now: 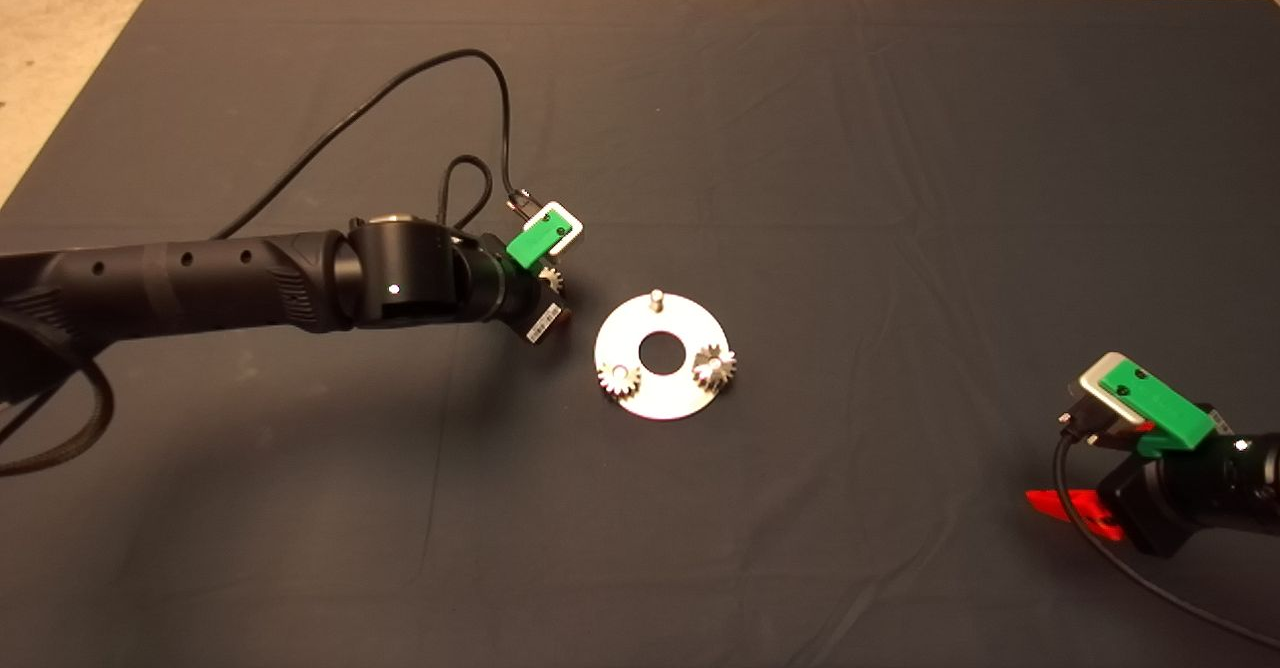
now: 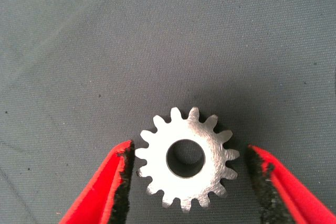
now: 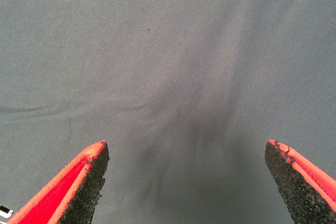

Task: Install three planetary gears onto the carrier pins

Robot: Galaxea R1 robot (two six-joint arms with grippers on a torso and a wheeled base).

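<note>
Three planetary gears show in all. Two of them sit on the round plate (image 1: 660, 356): one gear (image 1: 619, 379) on the plate's near-left pin and another gear (image 1: 714, 365) on its near-right pin. The third gear (image 2: 185, 158) lies flat on the dark mat (image 1: 850, 148) just left of the plate, mostly hidden under the left arm's wrist in the head view, with only a toothed edge (image 1: 550, 278) peeking out.

Three carrier pins stand on the plate around its large centre hole; two carry gears, and the one bare pin (image 1: 656, 299) rises at the plate's far edge.

One gripper is at work: the left gripper (image 2: 185, 182) hangs over the mat just left of the plate, straddling the loose gear. Its two red fingers (image 2: 107, 182) are spread a little wider than the gear. One black pad lies just beside the teeth, and whether it touches them cannot be told. The other pad stands clear with a strip of mat showing between. The gear is not pinched.

The right gripper (image 3: 186, 182) waits over bare mat, well to the right of the plate and nearer the front edge, fingers (image 3: 79, 182) spread wide and holding nothing.
</note>
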